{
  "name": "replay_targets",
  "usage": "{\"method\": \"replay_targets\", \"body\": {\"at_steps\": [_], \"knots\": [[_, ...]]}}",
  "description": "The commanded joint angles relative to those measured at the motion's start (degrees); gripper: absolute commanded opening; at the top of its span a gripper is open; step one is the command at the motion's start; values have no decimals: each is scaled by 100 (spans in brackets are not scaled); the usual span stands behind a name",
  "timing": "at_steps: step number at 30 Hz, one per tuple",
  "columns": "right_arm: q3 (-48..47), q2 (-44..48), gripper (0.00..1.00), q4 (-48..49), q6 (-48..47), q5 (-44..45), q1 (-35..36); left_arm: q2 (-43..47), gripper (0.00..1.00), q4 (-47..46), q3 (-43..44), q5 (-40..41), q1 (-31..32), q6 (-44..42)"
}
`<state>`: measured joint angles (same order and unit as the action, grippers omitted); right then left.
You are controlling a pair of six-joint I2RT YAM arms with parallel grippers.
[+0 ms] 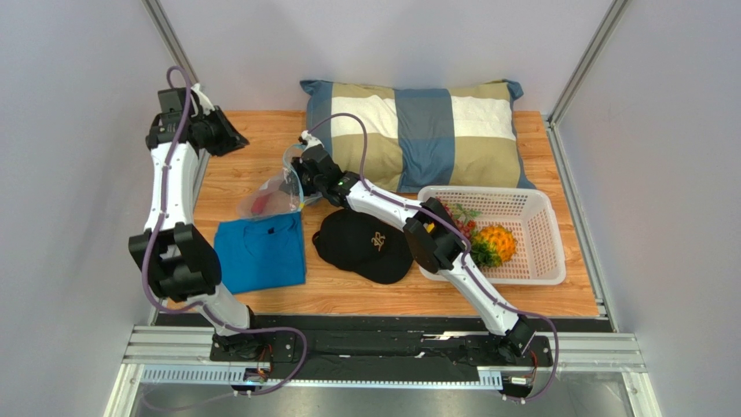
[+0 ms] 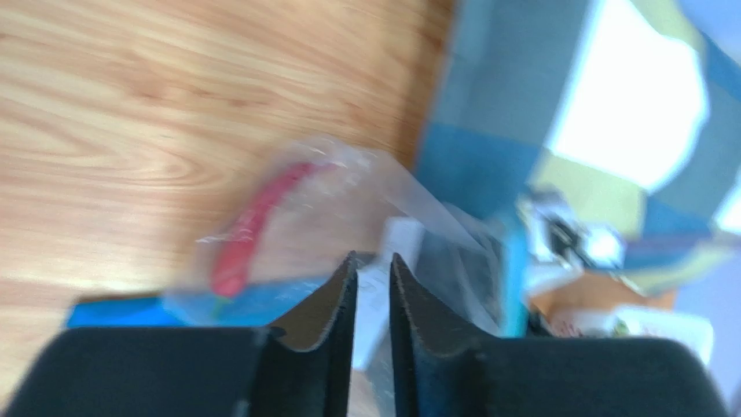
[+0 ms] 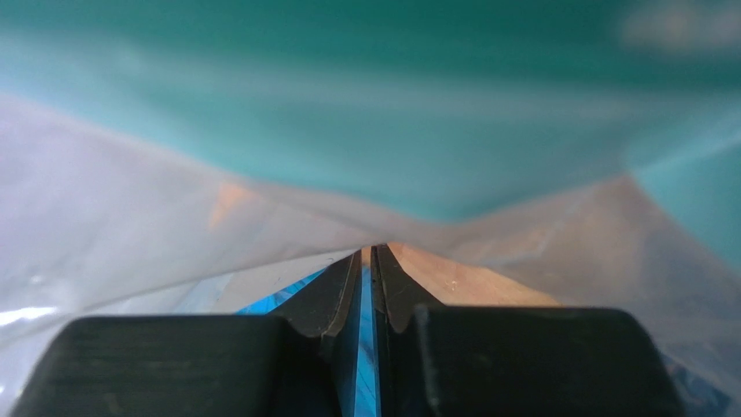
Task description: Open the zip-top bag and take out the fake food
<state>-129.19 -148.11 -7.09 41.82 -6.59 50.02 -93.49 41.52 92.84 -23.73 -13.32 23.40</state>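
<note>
Right gripper (image 3: 371,254): jaws all but together, reaching in through the mouth of the zip-top bag (image 3: 130,226), only a thin blue line between the 2 black fingers. Mouth rim curving in a loop around the jaws, clear floppy film sagging away to the left. Reaches across from the near-right base, forearm low over the black cap (image 1: 361,245), wrist bent toward the left half of the table (image 1: 235,178).

Left gripper (image 2: 372,259): jaws a narrow slit apart, closed on nothing, ridged inner faces showing. Hangs well apart from the bag at the far-left corner, arm standing steeply from the near-left base, elbow folded, wrist turned toward the bag.

Of the fake food, 1 red chili (image 2: 252,224) inside the bag, long and slim, against the film. Orange pineapple (image 1: 497,241) with green leaves in the white mesh basket (image 1: 544,217) at the right, beside small red pieces (image 1: 467,226) too small to name and partly covered by the right arm's elbow.

Right wrist view filled with wrinkled, milky plastic close to the lens; above it a teal blur, the bag's zip strip. Left wrist view smeared, bag outline soft, its lower edge cut off by the fingers.

Bag's lower end at the shirt's far edge, near the checked pillow (image 1: 417,126), soft, in blue, tan and white blocks. Table of pale wood grain.
</note>
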Motion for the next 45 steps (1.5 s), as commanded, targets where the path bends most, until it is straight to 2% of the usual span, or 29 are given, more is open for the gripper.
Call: {"method": "replay_targets", "body": {"at_steps": [1, 2, 4, 10, 15, 18, 27, 29, 39, 45], "knots": [[-300, -183, 12, 542, 107, -202, -27, -1186, 20, 1558, 1050, 921, -83, -423], [-292, -191, 12, 525, 107, -272, -27, -1519, 17, 1718, 1157, 966, -83, -519], [-248, -183, 12, 568, 116, -343, -19, -1689, 16, 1807, 1035, 1238, -92, -678], [-239, -244, 15, 656, 238, -554, -27, -1795, 11, 1649, 341, 1476, -83, -810], [-318, -385, 13, 657, 432, -616, 8, -2041, 12, 1667, 244, 1906, -57, -969], [-432, -543, 10, 841, 484, -598, 51, -2269, 12, 1553, 243, 1784, -39, -986], [-722, -912, 12, 920, 687, -615, 122, -3113, 14, 1323, 541, 1801, 145, -1048], [-766, -965, 13, 920, 748, -624, 140, -3131, 14, 1289, 621, 1418, 233, -1004], [-933, -1237, 43, 991, 933, -642, 219, -2894, 13, 911, 332, 290, 409, -828], [-951, -1448, 55, 1279, 1196, -738, 210, -2648, 10, 709, 147, -9, 401, -1126]]}}
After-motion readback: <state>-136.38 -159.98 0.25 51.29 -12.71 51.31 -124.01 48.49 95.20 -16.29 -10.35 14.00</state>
